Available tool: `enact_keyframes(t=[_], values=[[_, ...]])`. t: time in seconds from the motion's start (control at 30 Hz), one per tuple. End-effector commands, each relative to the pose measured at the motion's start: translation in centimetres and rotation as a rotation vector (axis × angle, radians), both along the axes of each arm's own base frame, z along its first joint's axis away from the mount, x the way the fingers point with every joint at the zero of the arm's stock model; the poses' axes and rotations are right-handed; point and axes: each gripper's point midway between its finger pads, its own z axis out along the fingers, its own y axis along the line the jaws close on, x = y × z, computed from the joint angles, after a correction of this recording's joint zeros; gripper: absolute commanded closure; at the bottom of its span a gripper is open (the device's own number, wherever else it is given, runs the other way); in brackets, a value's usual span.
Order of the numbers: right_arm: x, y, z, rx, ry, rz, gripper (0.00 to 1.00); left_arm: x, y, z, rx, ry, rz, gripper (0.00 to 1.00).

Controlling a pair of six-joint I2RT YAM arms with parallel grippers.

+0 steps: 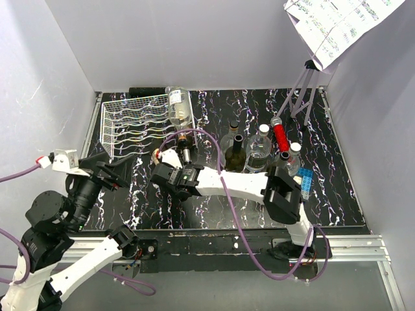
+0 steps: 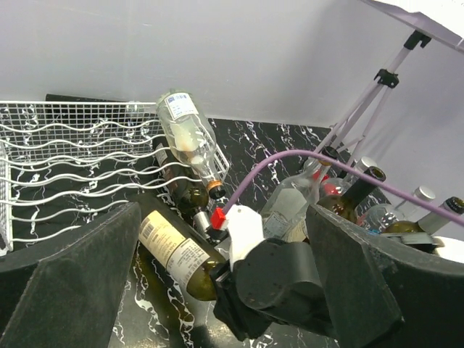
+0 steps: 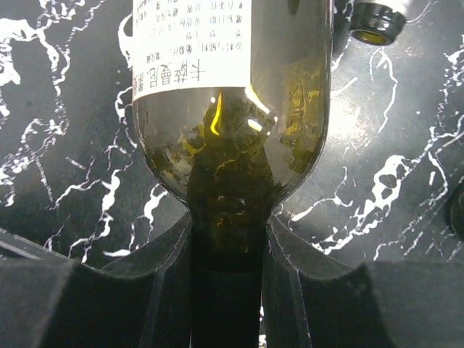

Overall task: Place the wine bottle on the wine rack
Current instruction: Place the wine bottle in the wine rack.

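Note:
The wine bottle (image 3: 228,145) is dark green with a white label. It lies level just in front of the wine rack (image 1: 133,123), and I cannot tell whether it touches the table. My right gripper (image 3: 226,232) is shut on its neck, a finger on each side. In the left wrist view the bottle (image 2: 170,246) points its base toward the white wire rack (image 2: 72,159), with my right gripper (image 1: 167,176) behind its neck. My left gripper (image 1: 115,175) is open and holds nothing. It hovers left of the bottle, its fingers (image 2: 72,283) spread wide.
A clear bottle (image 1: 179,107) rests tilted on the rack's right edge. A dark bottle (image 1: 185,146) lies in the rack. Several upright bottles (image 1: 249,152) stand mid-table, with a red object by them. A stand with paper sheets (image 1: 305,91) occupies the back right corner.

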Motion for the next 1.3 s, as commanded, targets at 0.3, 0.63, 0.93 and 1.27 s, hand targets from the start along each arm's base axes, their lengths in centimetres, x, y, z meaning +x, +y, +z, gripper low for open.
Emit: enact_keyframes(t=[0.3, 0.63, 0.93, 1.27], values=[[6.3, 4.5, 2.4, 0.188, -0.097, -0.125, 0.99, -2.2, 2.9, 2.4, -0.106, -0.091, 0.039, 0.02], [7.0, 3.5, 5.8, 0.233, -0.219, -0.162, 0.99, -1.8, 2.8, 1.3, -0.067, -0.074, 0.048, 0.02], [7.4, 2.9, 6.1, 0.223, -0.240, -0.198, 0.99, -2.2, 3.3, 1.0, -0.071, -0.070, 0.051, 0.02], [8.5, 4.9, 4.4, 0.211, -0.247, -0.207, 0.99, -2.3, 3.2, 0.4, -0.072, -0.056, 0.048, 0.02]])
